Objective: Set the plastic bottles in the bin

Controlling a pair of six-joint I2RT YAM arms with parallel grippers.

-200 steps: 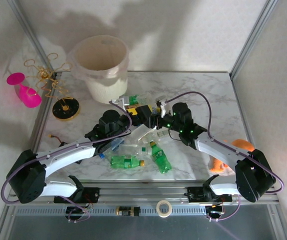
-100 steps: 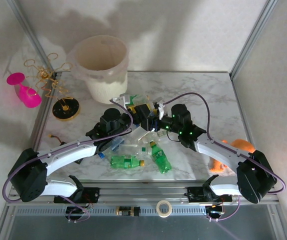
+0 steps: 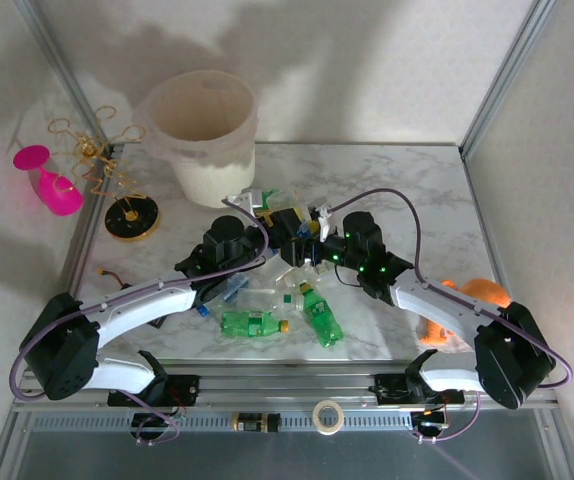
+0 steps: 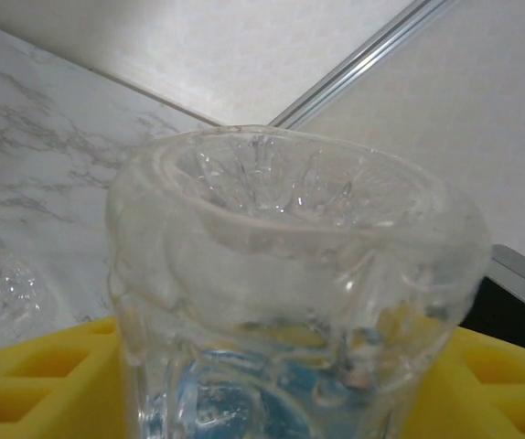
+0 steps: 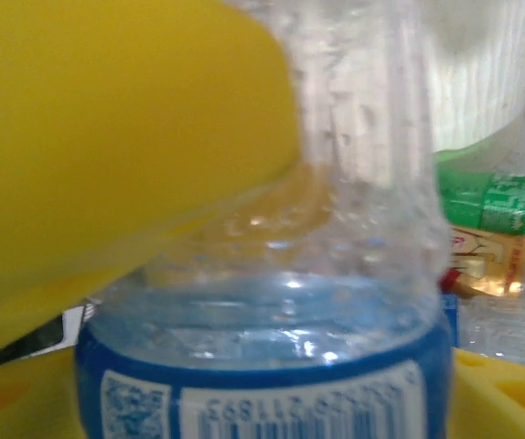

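My left gripper (image 3: 272, 218) and right gripper (image 3: 305, 240) meet nose to nose over the table's middle. In the left wrist view my gripper (image 4: 281, 366) is shut on a clear bottle (image 4: 290, 265), base pointing up, with yellow fingers (image 4: 43, 384) on either side. In the right wrist view my gripper (image 5: 276, 311) is opening around a clear bottle with a blue label (image 5: 272, 366). Both hands are at the same bottle. The cream bin (image 3: 207, 130) stands at the back left. Green bottles (image 3: 252, 323) (image 3: 320, 315) and clear ones (image 3: 267, 290) lie below the grippers.
A pink wine glass (image 3: 47, 180) and a gold wire stand on a black base (image 3: 132, 215) sit left of the bin. An orange object (image 3: 477, 295) lies by the right arm. A green bottle (image 5: 500, 206) and the bin's wall (image 5: 482, 64) show behind the right gripper.
The two grippers have drawn slightly closer together over the middle of the table. The bottles on the table have not moved.
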